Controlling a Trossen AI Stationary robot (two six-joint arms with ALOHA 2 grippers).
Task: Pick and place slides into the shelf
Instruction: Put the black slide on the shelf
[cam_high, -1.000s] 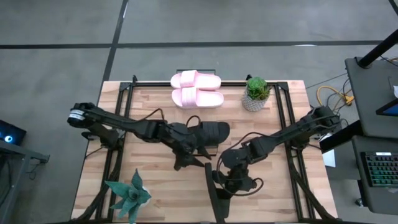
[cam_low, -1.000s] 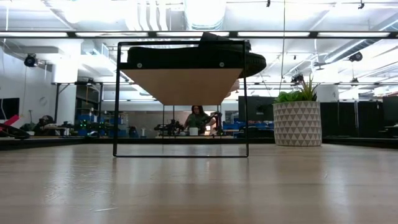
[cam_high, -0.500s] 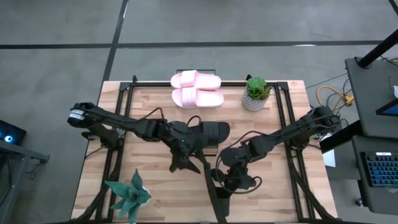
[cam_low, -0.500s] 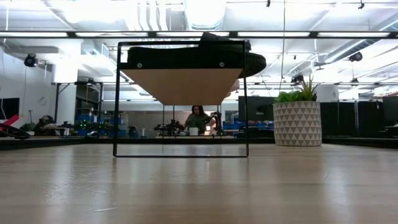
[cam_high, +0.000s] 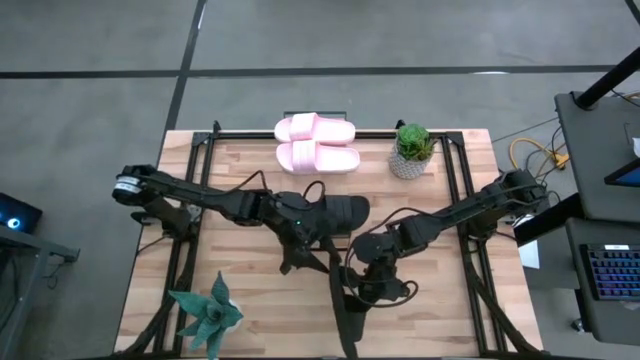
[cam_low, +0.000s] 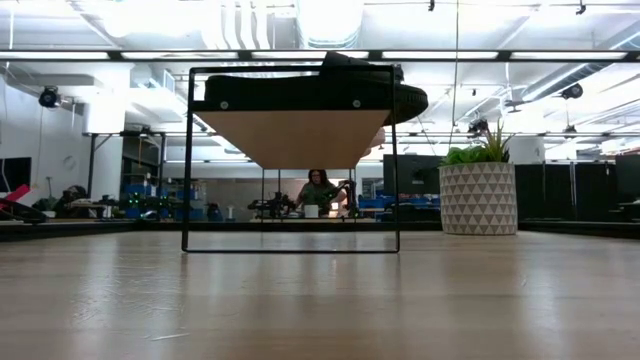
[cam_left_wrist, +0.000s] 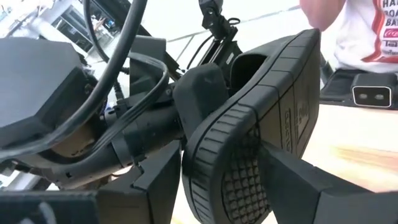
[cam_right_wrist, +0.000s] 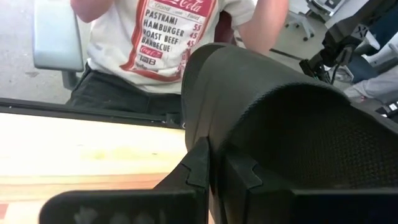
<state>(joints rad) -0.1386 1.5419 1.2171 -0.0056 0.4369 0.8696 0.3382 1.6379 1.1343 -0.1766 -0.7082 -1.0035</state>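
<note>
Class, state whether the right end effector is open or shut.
Shut: the right end effector pinches the strap edge of a black slide, fingers almost touching.

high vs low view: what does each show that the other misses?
High only: both arms, the left gripper part open around a black slide, the right gripper shut on the same black slide, the pink slides, and a spiky green plant. Low only: the shelf's black frame side-on and the room behind. Both: the potted plant.
</note>
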